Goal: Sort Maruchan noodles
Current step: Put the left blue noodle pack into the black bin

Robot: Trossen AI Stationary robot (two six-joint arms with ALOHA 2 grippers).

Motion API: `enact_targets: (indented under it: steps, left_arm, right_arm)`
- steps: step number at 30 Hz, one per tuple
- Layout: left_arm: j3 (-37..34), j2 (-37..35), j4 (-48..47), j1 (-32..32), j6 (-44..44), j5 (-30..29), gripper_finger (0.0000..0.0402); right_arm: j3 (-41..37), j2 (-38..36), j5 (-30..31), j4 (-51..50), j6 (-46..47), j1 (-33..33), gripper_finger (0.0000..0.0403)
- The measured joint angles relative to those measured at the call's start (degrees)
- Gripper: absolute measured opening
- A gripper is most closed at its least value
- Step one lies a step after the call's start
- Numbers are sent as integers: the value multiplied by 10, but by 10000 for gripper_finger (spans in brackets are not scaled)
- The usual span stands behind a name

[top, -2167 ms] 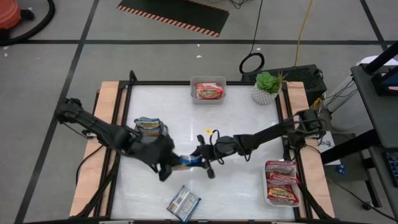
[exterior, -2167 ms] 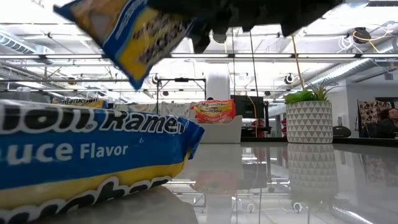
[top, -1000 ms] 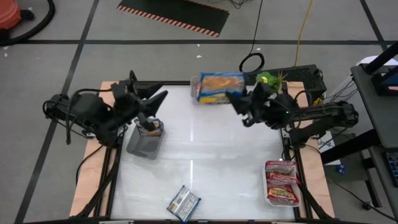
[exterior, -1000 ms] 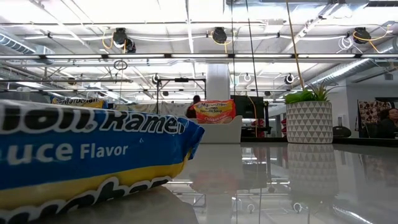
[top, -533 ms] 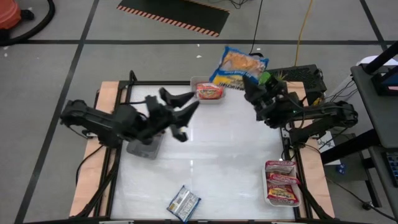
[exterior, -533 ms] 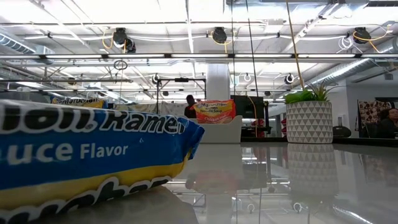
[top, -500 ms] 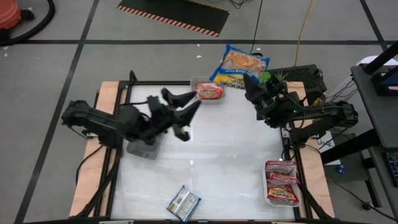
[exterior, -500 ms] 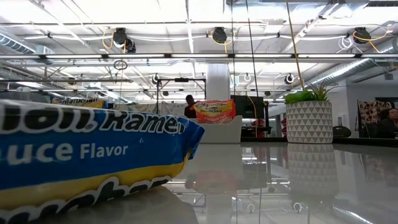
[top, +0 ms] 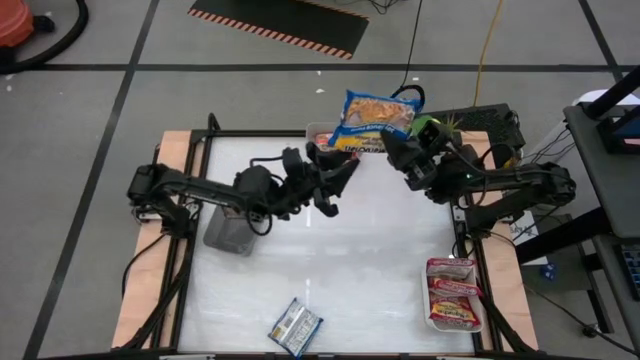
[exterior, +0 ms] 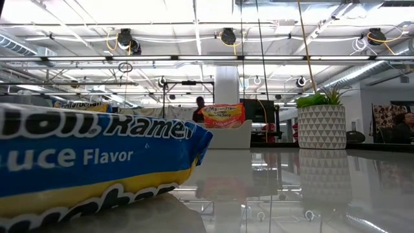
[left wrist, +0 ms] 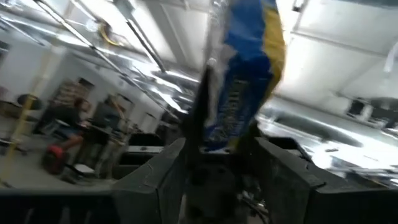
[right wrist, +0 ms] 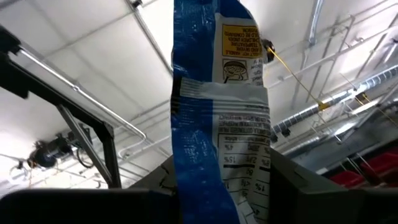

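A blue-and-yellow Maruchan noodle packet [top: 375, 115] is raised above the table's far edge, with my right gripper [top: 392, 148] shut on it. My left gripper [top: 335, 160] is open just left of that packet's lower end; whether it touches I cannot tell. In the left wrist view the packet [left wrist: 245, 81] shows beyond my left fingers. Another blue packet [top: 296, 327] lies flat near the front edge and fills the left of the low view [exterior: 97, 162]. An orange-red packet [exterior: 223, 116] stands in the clear tray [top: 318, 133]. My right gripper pinches the packet's lower end [right wrist: 217, 177] between its two fingers. The fingers slant upward from the table's right side. The packet stands up above the fingers, its printed back [right wrist: 239, 130] toward the wrist camera, lifted clear of the table.
A grey tray [top: 228, 235] sits at the left under my left arm. A white tray [top: 455, 318] holds maroon packets at the right front. A potted plant [exterior: 321, 126] stands at the far right corner. The table's middle [top: 350, 260] is bare.
My left gripper has gone from over the table's front middle toward the far edge and risen, ending beside the raised packet. My right gripper has tipped upward, swinging the packet from over the table's front middle to standing up toward the far edge.
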Motion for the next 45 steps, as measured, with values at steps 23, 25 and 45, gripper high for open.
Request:
enact_targets:
  steps: [23, 25, 45]
  left_arm:
    - [0, 3, 36, 19, 18, 76, 259]
    - [0, 3, 37, 19, 18, 76, 259]
    - [0, 3, 38, -5, 28, -1, 260]
  right_arm:
    - [1, 3, -8, -57, -12, 1, 121]
    - [1, 4, 3, -59, -12, 1, 121]
    - [-1, 5, 17, -99, -17, 1, 116]
